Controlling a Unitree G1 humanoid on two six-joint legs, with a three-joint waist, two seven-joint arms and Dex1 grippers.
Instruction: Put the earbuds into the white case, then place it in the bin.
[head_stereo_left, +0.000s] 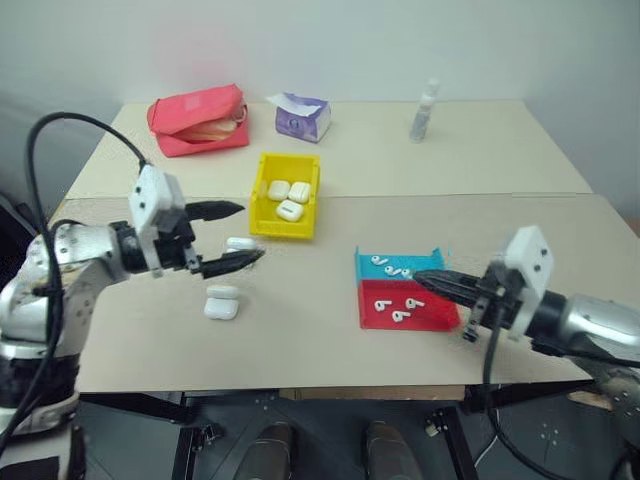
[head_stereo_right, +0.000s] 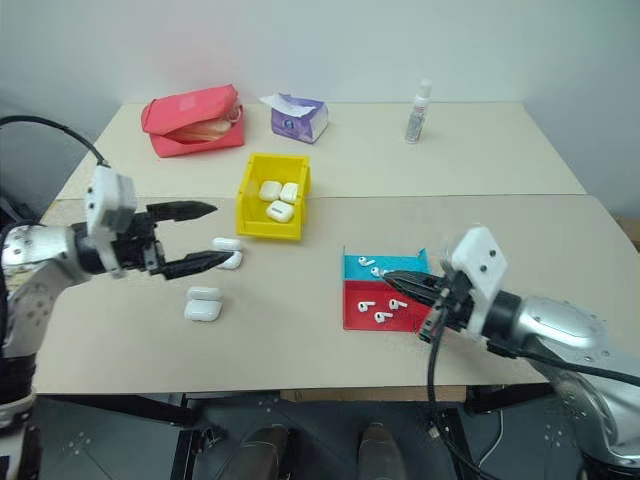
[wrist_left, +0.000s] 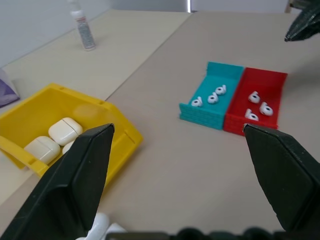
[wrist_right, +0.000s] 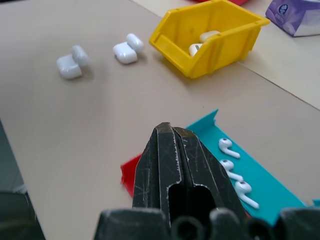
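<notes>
Hovering spread and empty, the left gripper (head_stereo_left: 232, 237) has two open white cases (head_stereo_left: 222, 302) just below its tips; glossy, light, slippery, best pinched across the flat sides. Right gripper (head_stereo_left: 425, 280), pressed together, hangs over tiny earbuds (head_stereo_left: 400, 309); yellow bin (head_stereo_left: 260, 205) lies beyond the left tips.

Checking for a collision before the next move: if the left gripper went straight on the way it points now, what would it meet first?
Probably nothing on the table soon: the open left gripper points level toward the teal tray and red tray, with the shut right gripper beyond. Depth is unclear.
</notes>
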